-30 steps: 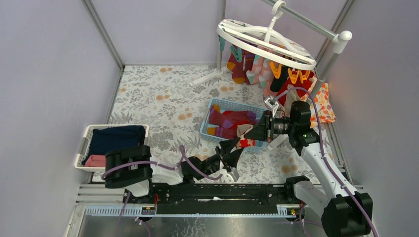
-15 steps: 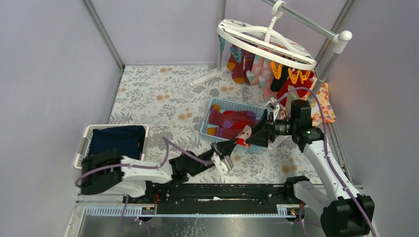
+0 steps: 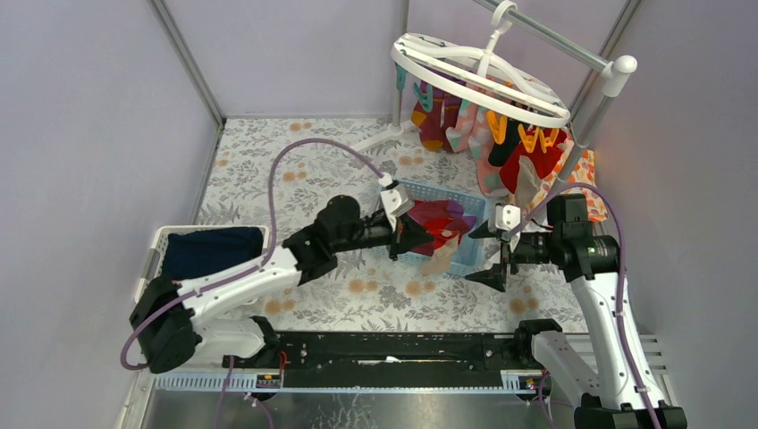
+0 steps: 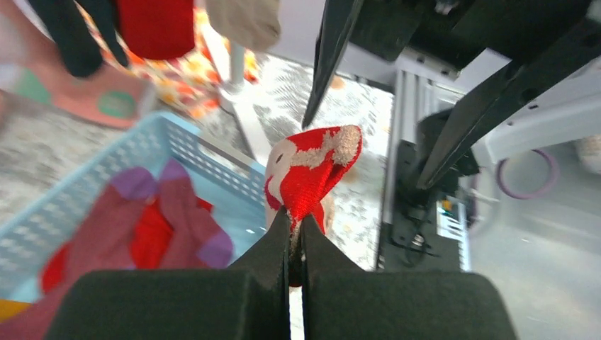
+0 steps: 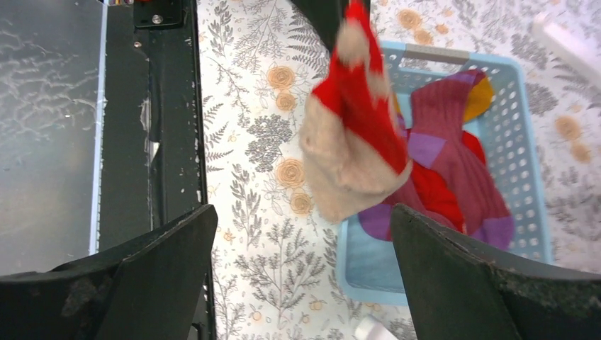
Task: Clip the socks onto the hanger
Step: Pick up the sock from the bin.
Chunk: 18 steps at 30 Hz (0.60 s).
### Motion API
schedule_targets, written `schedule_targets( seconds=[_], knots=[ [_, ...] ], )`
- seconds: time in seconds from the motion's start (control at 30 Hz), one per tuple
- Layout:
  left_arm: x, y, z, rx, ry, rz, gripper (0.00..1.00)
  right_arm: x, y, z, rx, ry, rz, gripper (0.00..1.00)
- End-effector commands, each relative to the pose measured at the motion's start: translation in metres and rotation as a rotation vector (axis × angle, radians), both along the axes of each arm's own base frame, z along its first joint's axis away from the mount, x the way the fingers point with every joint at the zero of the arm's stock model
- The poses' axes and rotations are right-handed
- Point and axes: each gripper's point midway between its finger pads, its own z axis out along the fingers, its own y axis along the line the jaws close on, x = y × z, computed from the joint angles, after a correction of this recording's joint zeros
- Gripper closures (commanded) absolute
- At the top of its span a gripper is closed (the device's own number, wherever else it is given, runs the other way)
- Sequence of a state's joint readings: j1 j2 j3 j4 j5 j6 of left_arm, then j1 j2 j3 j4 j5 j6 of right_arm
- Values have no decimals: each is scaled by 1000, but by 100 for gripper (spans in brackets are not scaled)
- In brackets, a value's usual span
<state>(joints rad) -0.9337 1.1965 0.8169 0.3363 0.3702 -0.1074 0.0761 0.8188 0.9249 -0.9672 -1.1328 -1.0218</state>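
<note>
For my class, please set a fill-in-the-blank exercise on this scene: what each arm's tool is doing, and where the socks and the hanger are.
1. The left tool is shut on a red and ___ sock.
2. The right tool stands ___, with nothing held between its fingers.
3. The maroon and purple socks lie in the ___ basket.
4. The ring of the hanger is coloured ___.

Missing words: beige; open; blue; white
</note>
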Motion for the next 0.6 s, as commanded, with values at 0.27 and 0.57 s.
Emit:
schedule_targets(
  seconds=[0.27,0.57],
  knots=[
    [-35,-28,-16,51,413,-259,100,-11,1,55,10,-153,57,6],
    [-38,-37,-5,4,431,-308,100,-5,8,35,74,-57,65,21]
  ],
)
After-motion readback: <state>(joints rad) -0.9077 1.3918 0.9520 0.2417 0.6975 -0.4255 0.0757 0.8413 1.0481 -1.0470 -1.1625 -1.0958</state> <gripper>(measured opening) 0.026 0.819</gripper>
